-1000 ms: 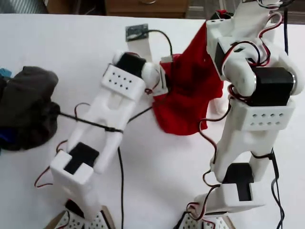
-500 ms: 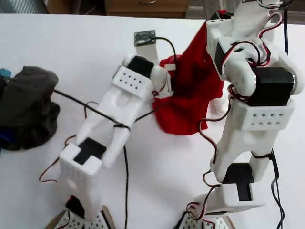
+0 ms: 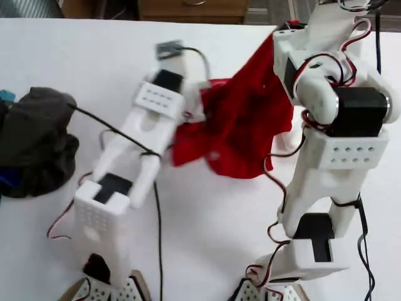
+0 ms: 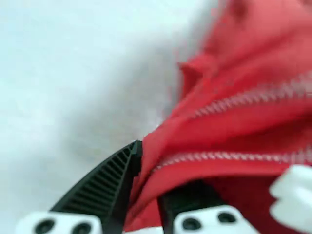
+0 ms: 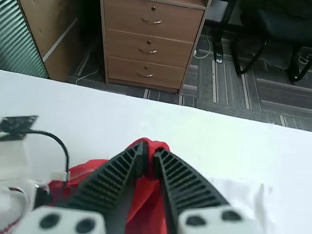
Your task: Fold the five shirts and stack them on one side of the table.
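Observation:
A red shirt [image 3: 241, 125] hangs stretched between both arms above the white table [image 3: 94, 56]. My right gripper [image 5: 148, 163] is shut on a raised edge of the red shirt [image 5: 146, 145], holding it high at the back right. My left gripper [image 4: 148, 195] is shut on a hemmed edge of the red shirt [image 4: 234, 141] with white stitching. In the high view the left gripper [image 3: 194, 113] sits at the shirt's left side, low over the table. A dark pile of shirts [image 3: 34, 141] lies at the table's left edge.
The right arm's body [image 3: 332, 125] stands tall over the table's right side, with red and black cables looping beside it. A black cable [image 3: 119, 135] runs across the left arm. Beyond the far edge stands a wooden drawer cabinet [image 5: 151, 41] on the floor.
My left gripper has drawn its edge of the red shirt leftward, spreading the cloth wider. The right arm has kept still.

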Controlling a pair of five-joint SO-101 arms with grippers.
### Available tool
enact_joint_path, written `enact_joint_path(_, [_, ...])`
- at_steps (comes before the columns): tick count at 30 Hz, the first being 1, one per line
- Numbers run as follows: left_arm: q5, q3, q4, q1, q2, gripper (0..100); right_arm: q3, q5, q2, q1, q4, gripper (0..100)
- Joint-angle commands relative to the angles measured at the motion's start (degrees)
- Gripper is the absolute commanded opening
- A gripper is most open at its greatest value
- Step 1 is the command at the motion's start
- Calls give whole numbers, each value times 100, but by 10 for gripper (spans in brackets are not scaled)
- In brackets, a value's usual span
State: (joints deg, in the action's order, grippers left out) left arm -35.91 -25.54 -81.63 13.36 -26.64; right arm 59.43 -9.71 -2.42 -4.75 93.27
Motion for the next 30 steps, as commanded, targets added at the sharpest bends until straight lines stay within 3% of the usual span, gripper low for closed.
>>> enact_joint_path(1, [633, -57, -79, -615, 703, 25, 35, 18, -154, 136, 57, 19])
enact_joint_path(4, [1099, -22, -79, -1029, 1108, 25, 35, 211, -400, 92, 31, 19])
enact_joint_path(8, [1626, -13, -246, -1442, 1433, 25, 35, 1125, -892, -136, 31, 19])
enact_joint_path(13, [1943, 75, -879, -2022, 1442, 26, 35, 1134, -1552, -505, 655, 20])
enact_joint_path(19, [2145, 1112, -501, -2673, 1442, 44, -123, -132, -1262, -760, 804, 20])
enact_joint_path(25, [2180, 2123, 62, -2831, 1451, 174, -2382, -334, 514, -1182, 752, 20])
enact_joint_path(30, [2180, 2167, 53, -2831, 1495, 192, -4914, -352, 2360, -1262, -101, 20])
